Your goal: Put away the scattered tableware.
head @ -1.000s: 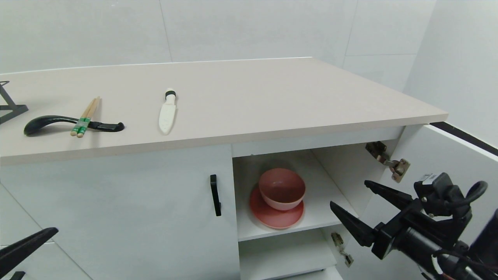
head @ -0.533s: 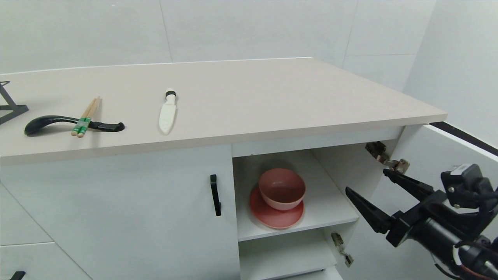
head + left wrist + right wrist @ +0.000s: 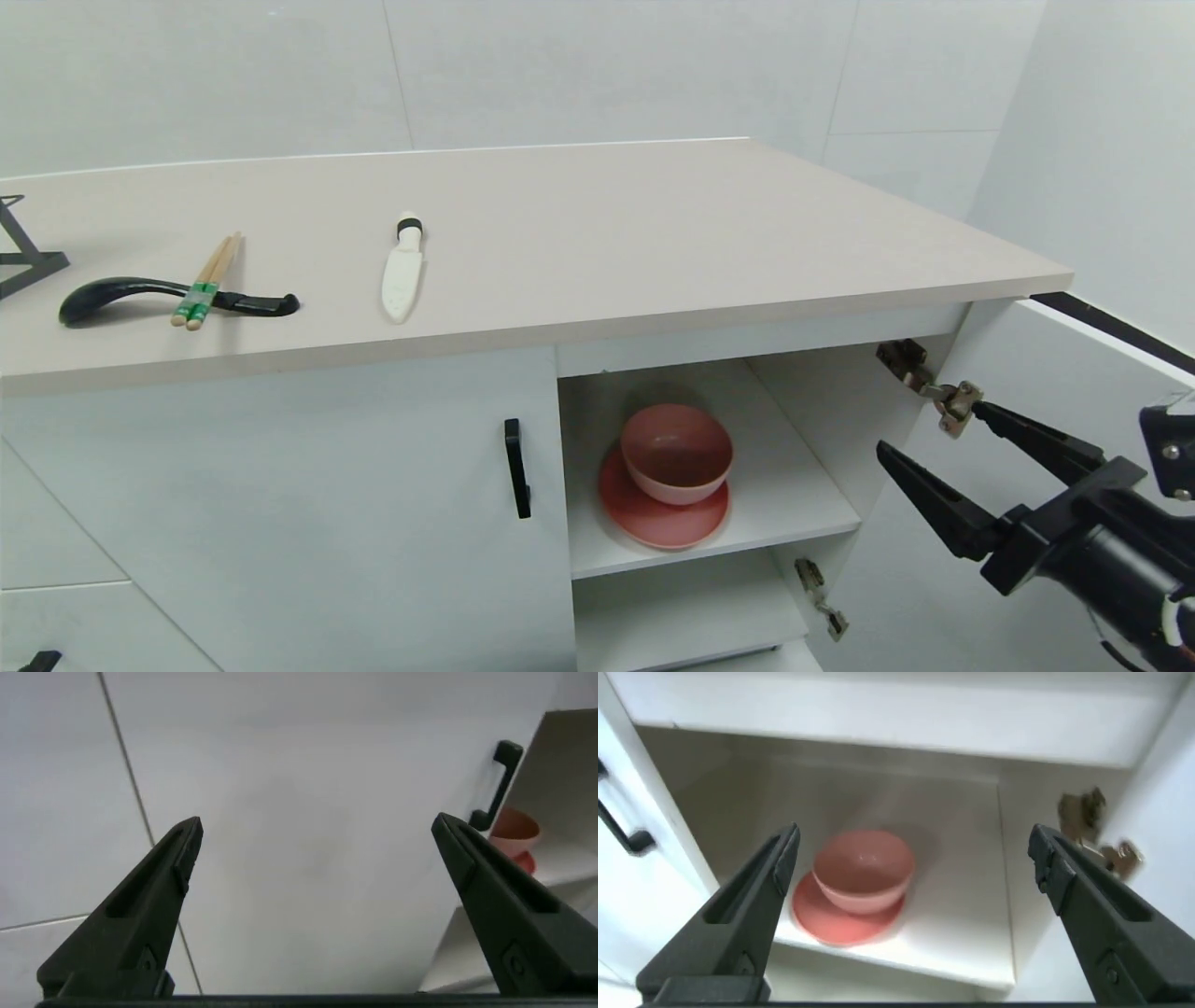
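On the upper shelf of the open cabinet a pink bowl [image 3: 676, 452] [image 3: 863, 870] sits on a red plate [image 3: 663, 514] [image 3: 842, 922]. A black spoon [image 3: 140, 296], wooden chopsticks [image 3: 205, 280] lying across it and a white knife [image 3: 402, 269] rest on the countertop [image 3: 653, 224] toward its left. My right gripper [image 3: 927, 427] [image 3: 915, 845] hangs open and empty in front of the open cabinet, to the right of the bowl. My left gripper [image 3: 318, 831] is open and empty, low before the closed door [image 3: 280, 504].
The right cabinet door [image 3: 1055, 373] stands swung open beside my right arm, its hinges [image 3: 934, 387] exposed. The closed left door carries a black handle [image 3: 516, 468] [image 3: 495, 784]. A lower shelf [image 3: 681, 607] lies beneath the bowl's shelf. A black stand [image 3: 23, 252] sits at the counter's far left.
My right gripper has drawn back to the right, away from the cabinet shelf, staying open. The left fingertip seen at the lower left a second ago has dropped out of the head view.
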